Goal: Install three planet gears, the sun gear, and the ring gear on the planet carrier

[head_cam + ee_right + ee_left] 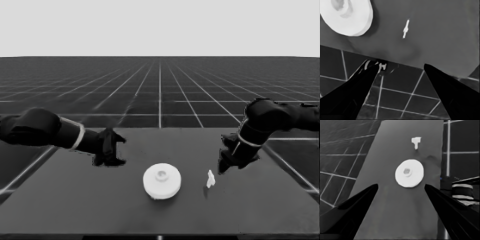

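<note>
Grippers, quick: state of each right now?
Left gripper: open, holding nothing, over the table's left end.
Right gripper: open, holding nothing, at the table's right edge.

Larger round part [162, 181]: plain white. Thin white piece [211, 178]: white too. Worktop [75, 200]: flat dark grey, no pattern. Floor [160, 90]: dark with pale grid lines. Both arms black near the end effector; left arm [45, 131] has a pale band.

Larger round part [346, 16]: in the right wrist view we see it cut off by the picture's edge.
Thin white piece [211, 178]: small, and in the left wrist view we see it T-shaped.
Gears, smaller round part: we see none anywhere.
</note>
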Robot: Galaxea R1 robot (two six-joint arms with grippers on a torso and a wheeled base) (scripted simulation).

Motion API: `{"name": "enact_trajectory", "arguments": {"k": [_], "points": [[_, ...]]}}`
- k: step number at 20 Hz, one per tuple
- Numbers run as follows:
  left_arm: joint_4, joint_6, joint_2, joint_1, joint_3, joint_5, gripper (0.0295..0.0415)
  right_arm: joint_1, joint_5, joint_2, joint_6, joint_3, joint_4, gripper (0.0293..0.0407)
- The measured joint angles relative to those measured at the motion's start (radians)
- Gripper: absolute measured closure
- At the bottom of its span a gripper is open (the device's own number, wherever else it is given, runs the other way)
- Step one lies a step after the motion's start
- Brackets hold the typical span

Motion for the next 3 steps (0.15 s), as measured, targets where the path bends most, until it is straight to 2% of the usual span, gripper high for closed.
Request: {"name": "enact_trajectory", "arguments": {"k": [1,3], "points": [[0.032,0.186,-0.160,-0.010,0.119,-0.077,0.0318,0.016,-0.028,0.061,0.039,-0.125,0.024,0.0313],[0.061,0.360,-0.304,-0.019,0.231,-0.149,0.0324,0.023,-0.058,0.123,0.069,-0.254,0.039,0.0315]]}}
